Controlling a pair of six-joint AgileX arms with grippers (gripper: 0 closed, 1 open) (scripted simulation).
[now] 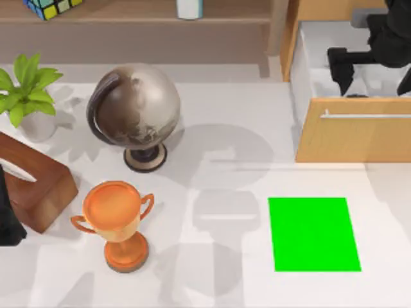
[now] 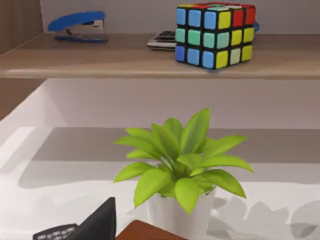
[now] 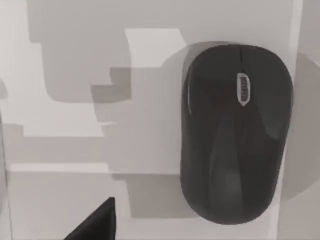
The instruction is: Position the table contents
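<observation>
Black mouse [image 3: 235, 132] lying flat on the pale floor of the open drawer [image 1: 359, 138] at the bench's [image 1: 212, 282] right rear. Right gripper [image 1: 350, 70] above it; jaw state unclear. Left arm parked at left edge.

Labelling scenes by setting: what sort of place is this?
Probably a rendered office desk: a globe and trophy stand on the white table, a stapler lies on the shelf, and a mouse sits in the open drawer.

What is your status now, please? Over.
Right gripper above the open drawer; left gripper parked at table left edge. Mouse lies flat on a white surface below the right wrist, not gripped. Drawer front stands between drawer and green mat.
</observation>
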